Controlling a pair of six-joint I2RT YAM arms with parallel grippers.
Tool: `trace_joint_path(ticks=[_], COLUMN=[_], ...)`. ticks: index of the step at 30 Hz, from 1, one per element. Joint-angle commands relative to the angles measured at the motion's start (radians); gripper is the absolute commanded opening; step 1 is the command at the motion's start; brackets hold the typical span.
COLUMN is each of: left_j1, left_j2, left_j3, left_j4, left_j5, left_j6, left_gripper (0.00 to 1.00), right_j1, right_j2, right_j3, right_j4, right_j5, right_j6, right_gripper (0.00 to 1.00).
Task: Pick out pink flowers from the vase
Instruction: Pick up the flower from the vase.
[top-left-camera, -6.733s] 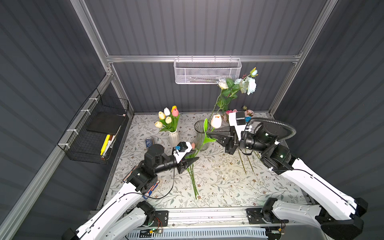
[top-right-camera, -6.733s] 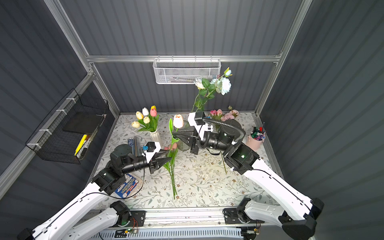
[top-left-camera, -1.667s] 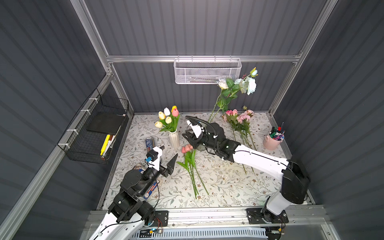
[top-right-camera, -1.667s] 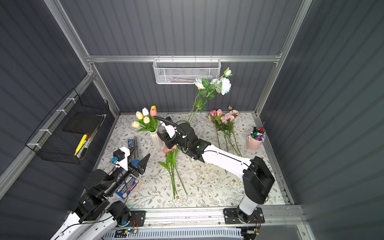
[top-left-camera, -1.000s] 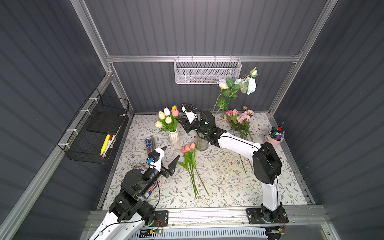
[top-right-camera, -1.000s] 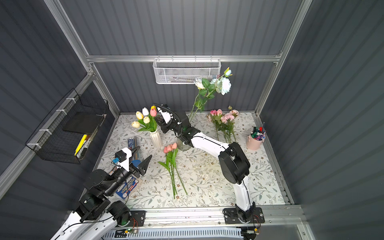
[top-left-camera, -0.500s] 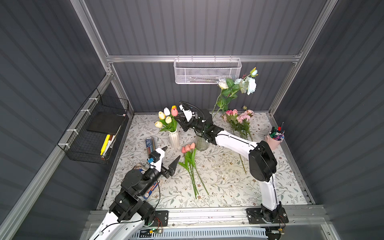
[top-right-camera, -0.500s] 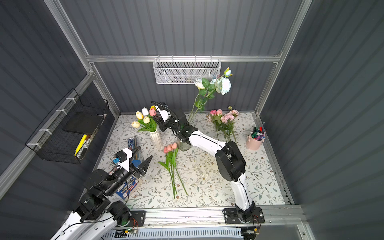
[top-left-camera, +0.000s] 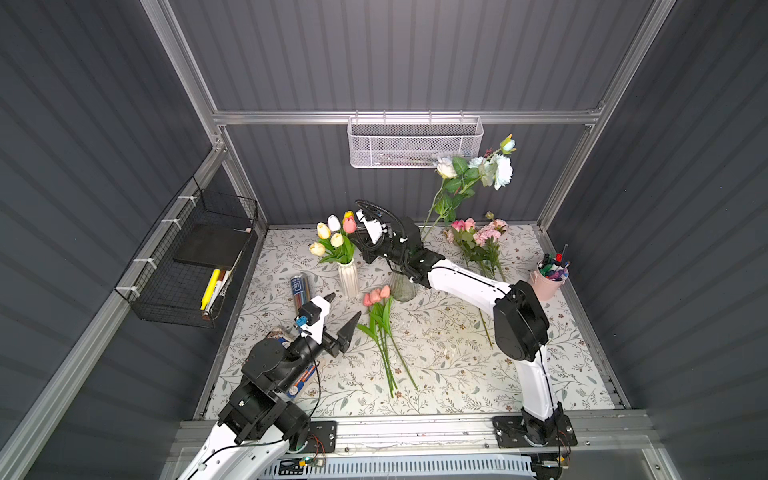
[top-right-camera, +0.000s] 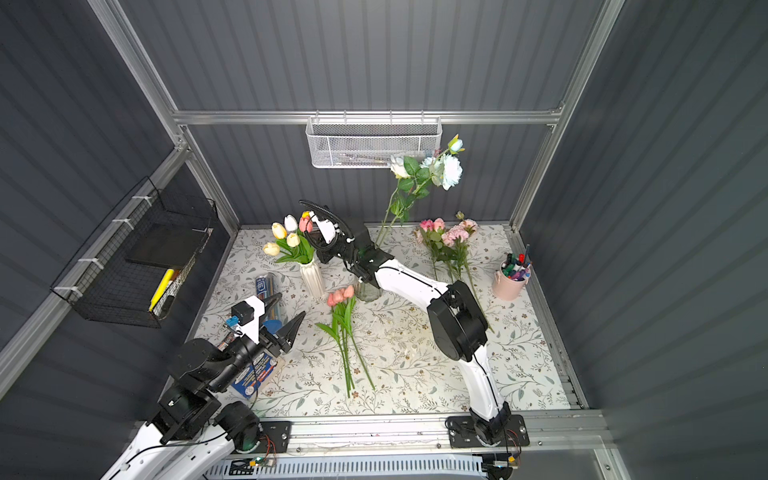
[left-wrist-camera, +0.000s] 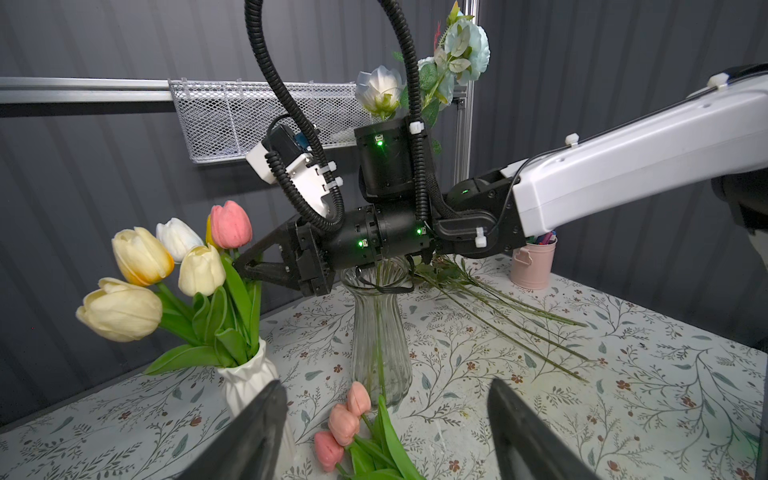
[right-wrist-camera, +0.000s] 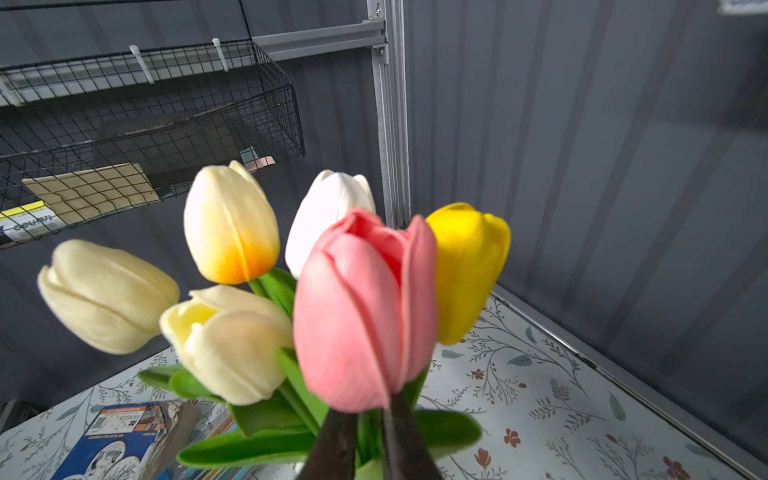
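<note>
R claw (right-wrist-camera: 370, 424) pinched narrow on pink tulip (right-wrist-camera: 357, 311) stem; L claw (left-wrist-camera: 386, 388) wide, empty.

Left fingers (left-wrist-camera: 253, 436) spread wide; right fingers (right-wrist-camera: 332, 449) pinched.

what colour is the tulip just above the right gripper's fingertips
Pink; the tulip shows best in the right wrist view.

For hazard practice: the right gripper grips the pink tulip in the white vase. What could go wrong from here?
The right gripper pinches the pink tulip among cream tulips; lifting may drag them out or tip the white vase. Its arm hangs over the glass vase and may knock it.
</note>
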Motion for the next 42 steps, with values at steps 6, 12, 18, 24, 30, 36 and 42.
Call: trace_joint_path(ticks=[6, 12, 18, 24, 30, 36, 42], left_j1=[-0.002, -0.002, -0.002, -0.002, -0.002, -0.002, -0.002], left_j2=[-0.006, -0.009, -0.005, 0.003, 0.011, 0.071, 0.188], left_j3=[-0.01, -0.01, -0.007, -0.004, 0.003, 0.042, 0.115], left_j4=[0.019, 0.017, 0.008, 0.003, -0.011, -0.043, -0.046], left_j5=[0.007, 0.003, -0.001, -0.004, -0.016, -0.031, -0.006], left_j6=[0.011, 0.013, 0.01, 0.006, 0.003, -0.011, -0.004], left_gripper=[0.78, 0.78, 0.78, 0.78, 0.77, 0.74, 0.7], right_j1=[-0.002, -0.002, -0.003, -0.01, -0.01, -0.01, -0.01], right_j2=[-0.014, -0.075, -0.149, -0.228, -0.328, -0.47, -0.634], right_j3=[0.011, -0.027, -0.015, 0.013, 0.02, -0.023, -0.14], right_j4=[0.015, 0.049, 0.02, -0.008, -0.046, -0.139, -0.218], right_j5=[-0.016, -0.001, 0.014, 0.008, -0.002, -0.034, -0.058], right_j6=[0.0, -0.024, -0.069, -0.076, -0.088, -0.093, -0.085], right_gripper=[0.02, 0.01, 0.0, 0.0, 0.0, 0.0, 0.0])
